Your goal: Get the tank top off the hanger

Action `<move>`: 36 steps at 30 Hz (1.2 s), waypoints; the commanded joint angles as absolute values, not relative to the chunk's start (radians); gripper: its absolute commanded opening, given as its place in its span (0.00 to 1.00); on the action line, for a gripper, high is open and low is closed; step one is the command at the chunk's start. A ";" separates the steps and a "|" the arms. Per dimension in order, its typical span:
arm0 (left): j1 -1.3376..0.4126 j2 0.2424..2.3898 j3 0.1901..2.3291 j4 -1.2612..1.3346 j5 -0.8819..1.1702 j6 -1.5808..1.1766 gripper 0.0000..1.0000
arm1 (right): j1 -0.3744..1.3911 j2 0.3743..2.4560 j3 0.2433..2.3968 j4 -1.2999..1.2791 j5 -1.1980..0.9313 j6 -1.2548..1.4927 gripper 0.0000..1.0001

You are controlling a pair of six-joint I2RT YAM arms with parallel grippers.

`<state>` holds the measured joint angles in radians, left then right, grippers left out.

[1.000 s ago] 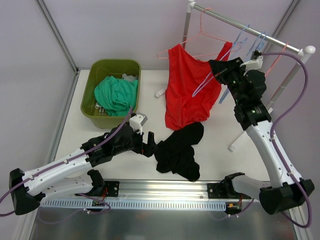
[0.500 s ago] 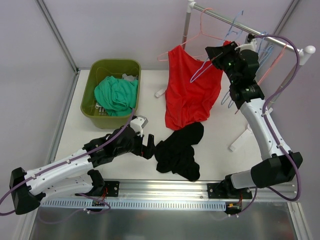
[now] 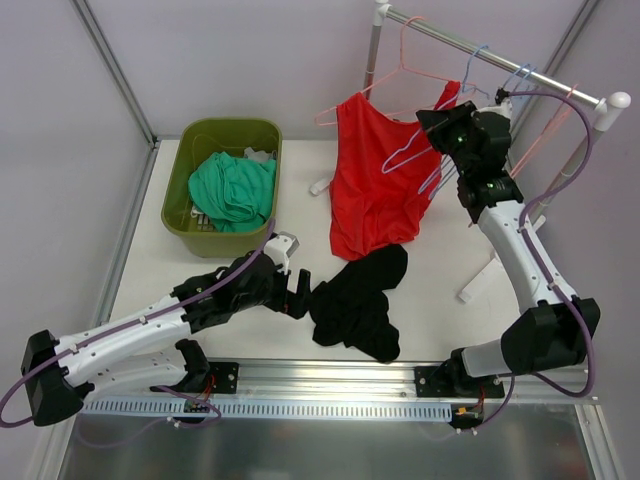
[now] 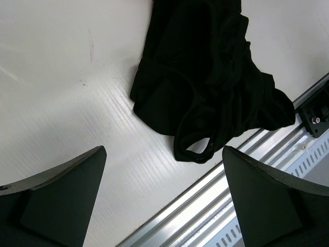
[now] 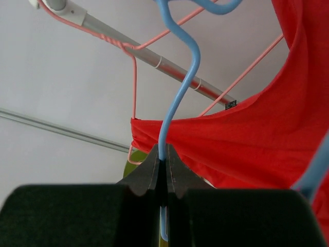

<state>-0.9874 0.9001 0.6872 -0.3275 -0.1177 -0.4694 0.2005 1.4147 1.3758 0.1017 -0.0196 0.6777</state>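
**Right jaws clamped on blue hanger; red tank top just beyond**

My right jaws are pressed together on the blue wire. The tank top hangs just past them and to their left, on the pink hanger under the rail. My left jaws stand wide apart over the table, with the black garment ahead and the aluminium track close by.

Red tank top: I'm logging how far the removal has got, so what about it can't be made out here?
- Top external: part of the red tank top's right side, below the strap, is hidden behind the right claw.
- Right wrist: the right edge cuts the top off; the claw, shut on the blue hanger, covers its lower part.
- Left wrist: the top is outside this view.
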 commanded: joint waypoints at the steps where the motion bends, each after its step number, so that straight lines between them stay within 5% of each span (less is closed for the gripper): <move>1: -0.991 0.922 0.699 -0.313 -0.138 -0.483 0.99 | 0.198 1.335 1.329 0.137 0.054 0.715 0.00; 4: -0.991 0.939 0.707 -0.311 -0.132 -0.488 0.99 | 0.192 1.319 1.312 0.137 0.061 0.716 0.04; 8: -0.991 0.950 0.715 -0.307 -0.130 -0.491 0.99 | 0.186 1.309 1.305 0.137 0.012 0.718 0.57; 20: -0.991 1.101 0.825 -0.273 -0.118 -0.482 0.99 | 0.187 1.167 1.279 -0.032 -0.147 0.611 0.94; 30: -0.992 1.389 1.032 -0.244 -0.003 -0.416 0.99 | 0.187 0.901 1.149 -0.285 -0.070 0.384 0.99; 36: -0.997 1.564 1.107 -0.244 0.063 -0.411 0.99 | 0.187 0.778 1.180 -0.408 -0.306 0.229 0.99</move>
<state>-0.9886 1.4960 1.0626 -0.2497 0.0017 -0.4332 0.1913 0.8387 1.1488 -0.3424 -0.1638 0.3511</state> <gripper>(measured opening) 0.986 0.993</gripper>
